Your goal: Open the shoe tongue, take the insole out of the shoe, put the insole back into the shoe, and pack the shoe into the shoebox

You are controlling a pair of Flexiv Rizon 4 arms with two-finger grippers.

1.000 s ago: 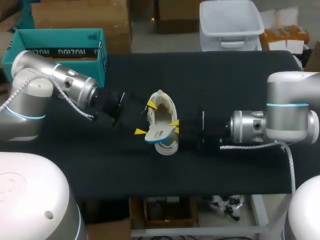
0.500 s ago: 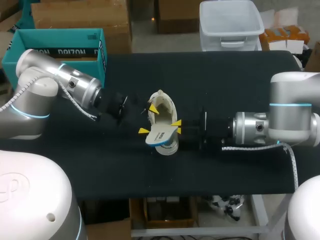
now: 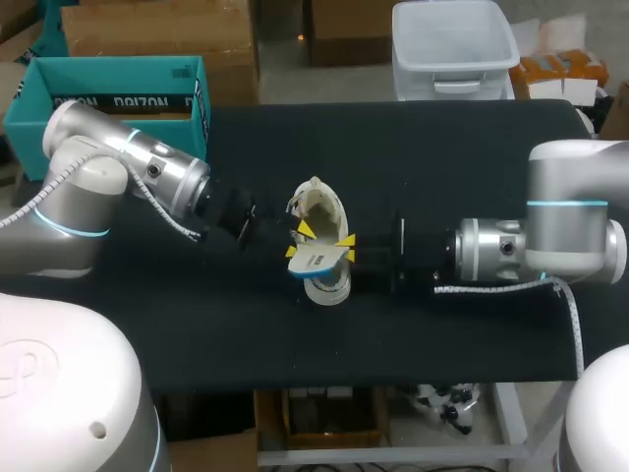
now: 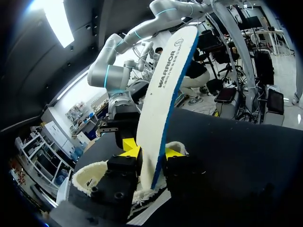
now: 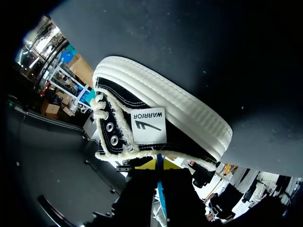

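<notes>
- Nearest, at the middle of the counter point(image 3: 442, 147): the insole point(image 3: 316, 261) is held up over the shoe's near end. It looks thin, light and bendy, so a flat pinch close to one end should keep it from folding.
- The left pincer point(image 3: 300, 240), in from nine o'clock, is closing on the insole's faces. The right pincer point(image 3: 346, 249), in from three o'clock, nips the other edge near the lower end.
- The shoe point(image 3: 324, 211) runs from six to twelve o'clock. It likely has a soft canvas upper and a stiff rubber sole, so the collar is the place to grab.
- Far off at ten o'clock, the shoebox point(image 3: 98, 71) sits open, well apart.
</notes>
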